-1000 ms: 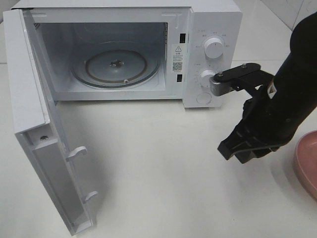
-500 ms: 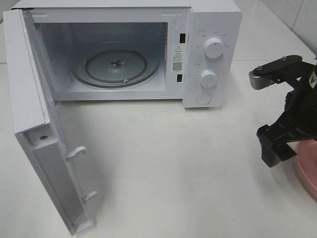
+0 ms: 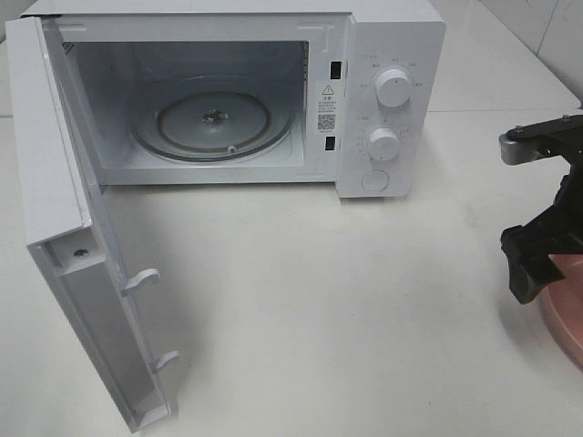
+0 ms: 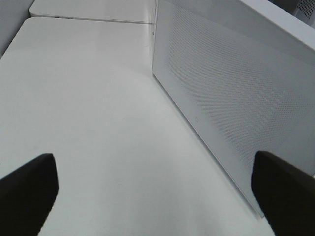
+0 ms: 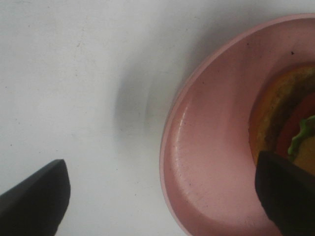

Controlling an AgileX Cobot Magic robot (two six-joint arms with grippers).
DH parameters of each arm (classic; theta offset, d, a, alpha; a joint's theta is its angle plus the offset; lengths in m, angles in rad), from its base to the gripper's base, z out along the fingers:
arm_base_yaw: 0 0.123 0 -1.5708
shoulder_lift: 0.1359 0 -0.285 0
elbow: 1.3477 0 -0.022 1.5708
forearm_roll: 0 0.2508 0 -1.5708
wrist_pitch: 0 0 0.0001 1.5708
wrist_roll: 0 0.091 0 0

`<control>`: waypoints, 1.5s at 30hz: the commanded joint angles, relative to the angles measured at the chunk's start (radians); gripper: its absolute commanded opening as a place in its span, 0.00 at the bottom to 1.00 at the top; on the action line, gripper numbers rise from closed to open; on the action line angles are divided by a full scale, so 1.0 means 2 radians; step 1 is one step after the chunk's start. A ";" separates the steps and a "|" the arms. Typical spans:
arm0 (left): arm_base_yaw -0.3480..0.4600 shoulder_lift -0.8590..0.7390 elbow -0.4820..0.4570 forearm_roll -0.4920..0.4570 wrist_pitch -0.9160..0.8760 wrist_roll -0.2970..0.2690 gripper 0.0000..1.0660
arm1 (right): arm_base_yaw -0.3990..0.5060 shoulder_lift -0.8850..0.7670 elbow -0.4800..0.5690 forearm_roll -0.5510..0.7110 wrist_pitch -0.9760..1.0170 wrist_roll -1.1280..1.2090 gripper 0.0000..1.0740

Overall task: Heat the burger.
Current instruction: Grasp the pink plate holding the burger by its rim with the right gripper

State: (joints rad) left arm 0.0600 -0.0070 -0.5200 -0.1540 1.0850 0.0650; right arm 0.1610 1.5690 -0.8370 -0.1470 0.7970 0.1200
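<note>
Right gripper [image 5: 160, 201], jaws spread and empty, hangs over the rim of flat pink round plate [image 5: 206, 162] at the right edge of white table [image 3: 364, 300]. Small round burger with orange-brown bun and green lettuce [image 5: 288, 123] sits on it. Gripper should centre over the bun and pinch gently. Left gripper [image 4: 152, 191] spread, empty.

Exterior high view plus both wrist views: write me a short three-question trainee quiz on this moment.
1. True or false: the microwave door stands open.
2. The burger lies on: A the glass turntable, B the pink plate, C the bare table.
3. Fill in: the right hand has its jaws ___, holding nothing.
Key: 1 true; 2 B; 3 open.
</note>
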 commanded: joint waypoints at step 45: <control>0.000 -0.007 0.001 -0.003 -0.007 -0.002 0.94 | -0.039 0.115 0.053 -0.005 -0.141 0.043 0.34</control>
State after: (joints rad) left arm 0.0600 -0.0070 -0.5200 -0.1540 1.0850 0.0650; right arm 0.0880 1.7960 -0.7340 -0.1490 0.5250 0.1870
